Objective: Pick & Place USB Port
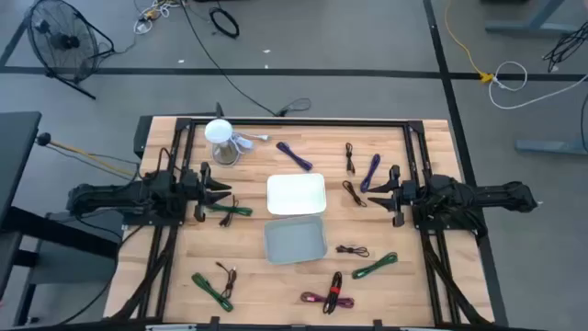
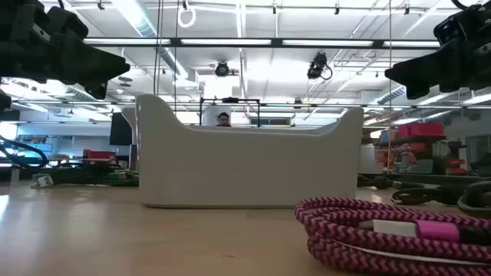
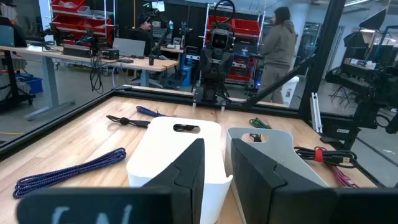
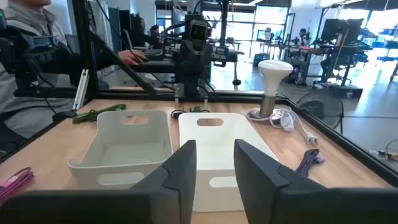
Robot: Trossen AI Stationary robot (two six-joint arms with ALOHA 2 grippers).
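Cables lie scattered over the counter (image 1: 184,267) around two bins at its middle, a white bin (image 1: 296,193) and a grey bin (image 1: 295,240) just beside it; nothing is in either bin as far as the high view shows. Both arms wait at the sides: the left end effector (image 1: 223,192) hovers empty with its fingers parted, just above a green cable (image 1: 230,211), and the right end effector (image 1: 377,190) is likewise spread and empty, close to a dark cable (image 1: 354,193) and a purple cable (image 1: 370,171). The step in hand looks like choosing and reaching for a first cable, so little of the task is done. A good pick would go for the bundled middle of the nearest coil, not a loose end, with the fingers set across the bundle so the loops do not splay. Coming straight down should avoid nudging the bin walls. A trailing plug could snag on the rim during the drop, so lift high first.
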